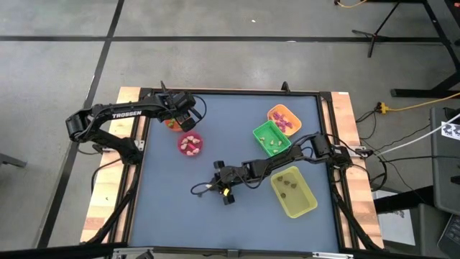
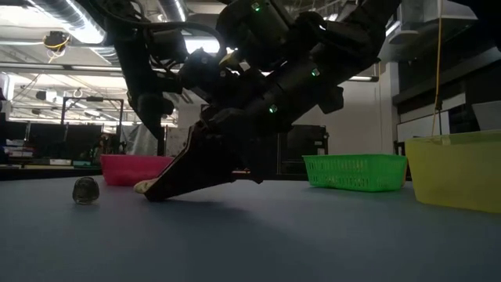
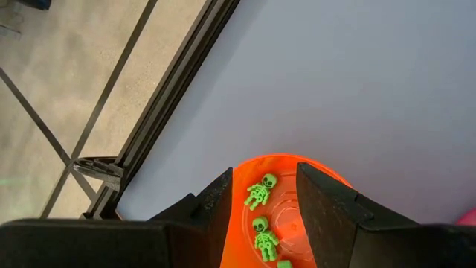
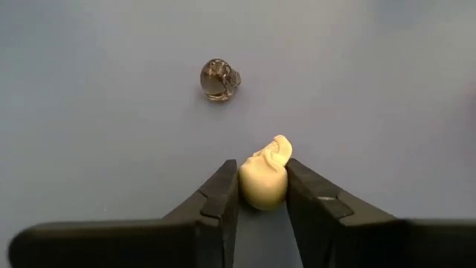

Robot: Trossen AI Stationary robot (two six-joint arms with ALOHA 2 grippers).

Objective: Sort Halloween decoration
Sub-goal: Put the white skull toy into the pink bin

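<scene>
A cream-white trinket [image 4: 264, 179] lies on the blue table between the fingers of my right gripper [image 4: 262, 199], which is shut on it near the table's middle [image 1: 218, 173]. A dark, glassy trinket [image 4: 219, 80] lies on the table just beyond it. My left gripper [image 3: 264, 208] stands open above the orange cup [image 3: 279, 186] at the far left [image 1: 172, 124]; the cup holds green skeleton trinkets [image 3: 257, 192]. A pink cup [image 1: 190, 144] holds cream-and-pink trinkets. My right gripper pinches the cream trinket's two sides [image 4: 245, 186] between its two fingers, at their free ends. The fingers slant down from the table's right side, tips at the table top [image 2: 153, 190]. The trinket's underside rests on the table.
A green tray [image 1: 272, 138], an orange tray [image 1: 284, 119] and a yellow tray [image 1: 293, 191] with small trinkets stand at the right, beside my right arm. The table's near left part is bare blue surface [image 1: 172, 208]. A black frame runs along the table's edge [image 3: 171, 97].
</scene>
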